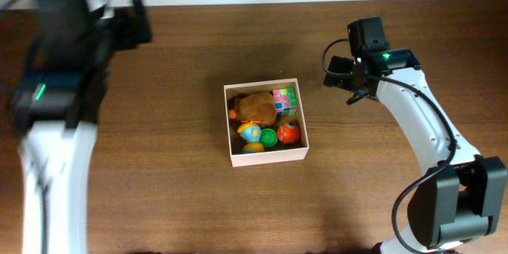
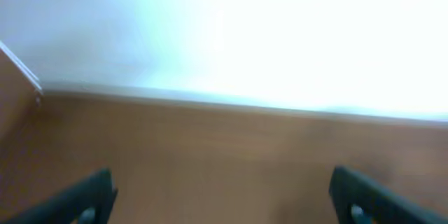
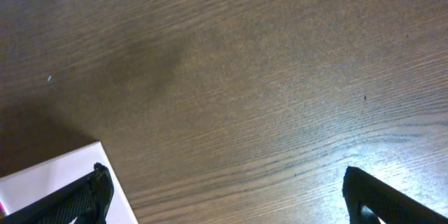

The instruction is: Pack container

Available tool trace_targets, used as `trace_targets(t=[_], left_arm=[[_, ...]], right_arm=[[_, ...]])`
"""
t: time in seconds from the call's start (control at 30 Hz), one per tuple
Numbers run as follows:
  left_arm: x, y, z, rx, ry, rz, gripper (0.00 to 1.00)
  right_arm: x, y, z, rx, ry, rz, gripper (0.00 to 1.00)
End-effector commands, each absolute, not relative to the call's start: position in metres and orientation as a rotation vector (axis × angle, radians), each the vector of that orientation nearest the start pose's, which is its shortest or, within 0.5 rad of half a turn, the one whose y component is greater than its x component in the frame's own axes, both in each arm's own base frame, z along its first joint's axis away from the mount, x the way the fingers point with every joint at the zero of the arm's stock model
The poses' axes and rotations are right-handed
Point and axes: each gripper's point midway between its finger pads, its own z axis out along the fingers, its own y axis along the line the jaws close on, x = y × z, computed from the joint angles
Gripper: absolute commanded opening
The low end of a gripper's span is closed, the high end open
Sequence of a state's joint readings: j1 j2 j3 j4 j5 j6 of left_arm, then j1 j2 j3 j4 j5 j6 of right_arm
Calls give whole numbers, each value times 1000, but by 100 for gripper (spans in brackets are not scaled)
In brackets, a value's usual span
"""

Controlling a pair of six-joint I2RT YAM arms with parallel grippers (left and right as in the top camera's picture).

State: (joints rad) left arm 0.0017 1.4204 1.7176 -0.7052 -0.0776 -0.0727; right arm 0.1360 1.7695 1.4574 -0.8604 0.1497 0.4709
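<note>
The container [image 1: 268, 157] sits in the middle of the worktop [image 1: 175, 182], a square white-walled box already holding small toys: a brown plush [image 1: 255, 105] at the far side, a coloured cube [image 1: 285, 100] in the far right corner, and an orange ball [image 1: 288, 132], a green ball [image 1: 268, 136] and a blue-and-yellow ball [image 1: 249, 132] along the near side. The right claw [image 1: 340, 79] hangs to the right of the container and a little farther back, clear of it, with bare wood between the two. In the right wrist view the claw [image 3: 225, 199] is spread wide and holds nothing. Its dark fingers [image 3: 84, 199] stand at the two lower corners of the picture, and one white corner of the container [image 3: 56, 175] shows just beside the left finger, not between them. The left claw [image 1: 141, 22] is well apart from the container, far off to the left and back near the far edge of the worktop, and it looks blurred from above. In the left wrist view that claw [image 2: 224, 203] is also fully spread and empty. Its fingers [image 2: 87, 199] frame bare wood, with a bright white wall [image 2: 266, 35] beyond.
</note>
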Motion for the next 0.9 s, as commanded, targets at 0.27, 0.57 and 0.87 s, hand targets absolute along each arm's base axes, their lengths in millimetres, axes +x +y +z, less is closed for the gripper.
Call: trace_targets(t=[0.27,0.57,0.87], left_arm=[[358,15,396,-58,1652,-54,99],[308,16,344,-46,1603,-27,99],[265,7,286,-12,1534,-39,99]], right_arm=[[423,27,136,516,2645,-43,99],[423,27,136,516,2645,-43,99],[423,27,136,516,2645,-43,99]])
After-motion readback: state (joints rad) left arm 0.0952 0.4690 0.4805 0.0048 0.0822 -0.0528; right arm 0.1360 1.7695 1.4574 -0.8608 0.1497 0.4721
